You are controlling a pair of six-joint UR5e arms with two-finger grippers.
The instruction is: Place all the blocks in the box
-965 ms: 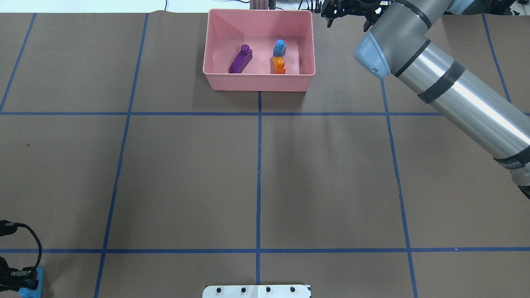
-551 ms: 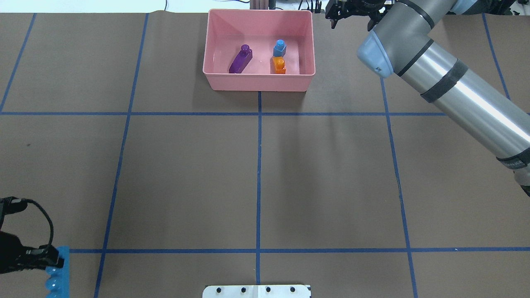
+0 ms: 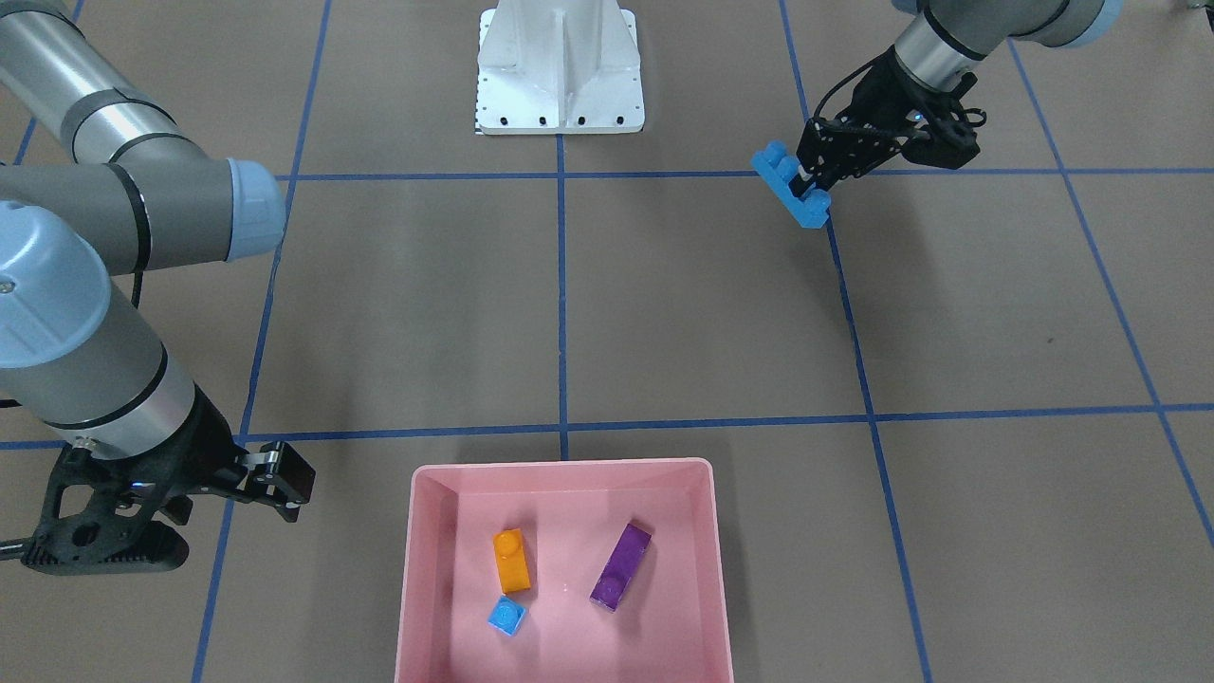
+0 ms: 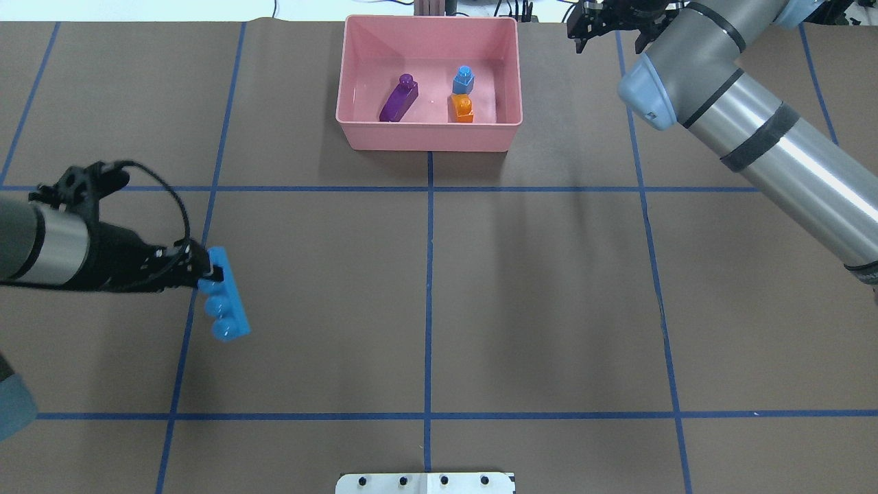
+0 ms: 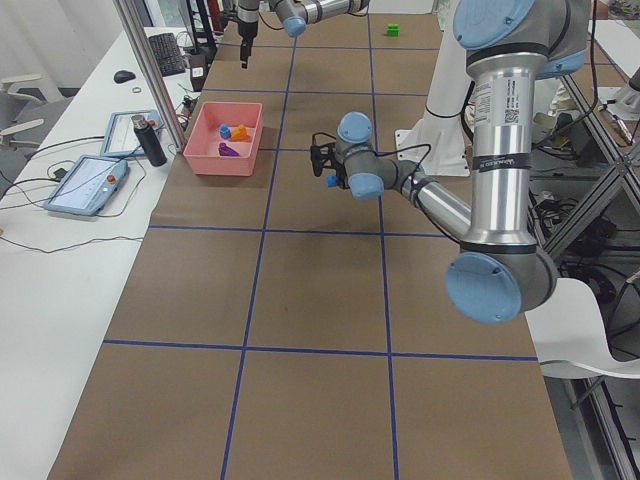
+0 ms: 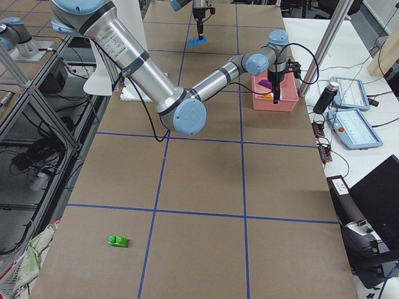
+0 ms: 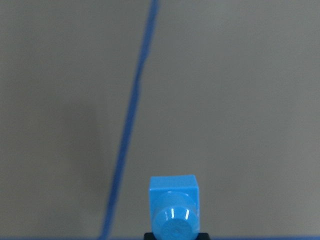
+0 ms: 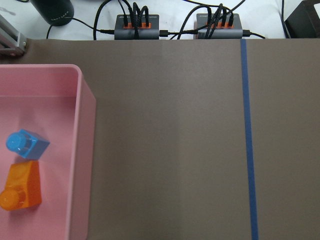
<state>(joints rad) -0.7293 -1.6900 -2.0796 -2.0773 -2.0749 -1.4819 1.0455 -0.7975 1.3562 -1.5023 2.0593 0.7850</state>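
Blue, long, four-stud block [image 4: 226, 302]: clamped at one end between the fingers of the left pincer [image 4: 206, 273], with the remaining studs projecting free beyond the fingertips. Located over the robot's left part of the surface [image 4: 549, 288], just beside a blue tape line [image 4: 182, 357] and well apart from the box [image 4: 425, 136]. Contact with the surface below: none, held up in the air. In the left wrist view, seen end-on at the bottom edge, one rounded stud showing.

Pink box: seated at the far centre of the surface, open side up. Contents, three blocks:
- purple block [image 4: 399, 99], lying at an angle on the robot's left half of the floor, apart from the other two;
- orange block [image 4: 463, 110] and tiny blue block [image 4: 464, 80], on the right half, close against each other (tiny blue one nearer the far wall).

Green block [image 6: 116, 240]: resting on the surface at the robot's right end, outside the box and well apart from it.

Right pincer [image 4: 609, 38]: jaws spread, nothing between them. Positioned over bare surface just beside the box's right wall, near the far edge. In the right wrist view, pink wall at the left with the tiny blue and orange blocks inside it, and a blue tape line at the right.

White base plate [image 4: 425, 484]: at the near centre edge of the surface, on the robot's side.
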